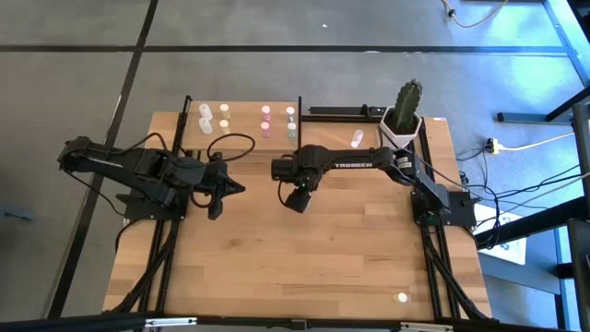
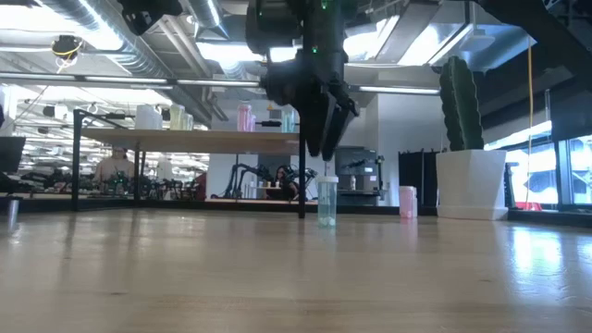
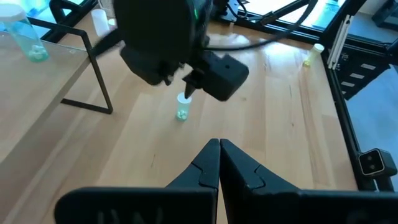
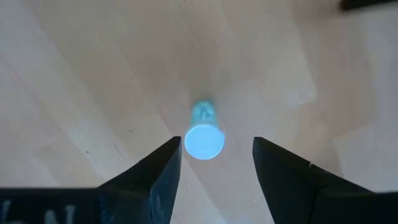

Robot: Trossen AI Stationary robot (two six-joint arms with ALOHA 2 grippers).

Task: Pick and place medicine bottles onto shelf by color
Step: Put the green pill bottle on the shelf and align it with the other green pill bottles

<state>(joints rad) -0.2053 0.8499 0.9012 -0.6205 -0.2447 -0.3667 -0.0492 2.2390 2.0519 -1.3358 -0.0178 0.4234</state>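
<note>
Wide bare stretch of the light-wood plank tabletop (image 1: 304, 258) lies in front of both arms. Right gripper (image 4: 214, 158) hangs over mid-table, fingers (image 4: 155, 177) half open, just above a small pale green vial with white cap (image 4: 204, 138) standing upright on the wood; not touching it. Left gripper (image 3: 219, 163) nearby, fingers pressed together, empty. Flat light-wood shelf with thin black posts (image 1: 244, 134) at the back edge carries white, yellowish, pink and green vials. One pink vial (image 2: 407, 201) stands near the white cactus pot (image 2: 472, 183).
</note>
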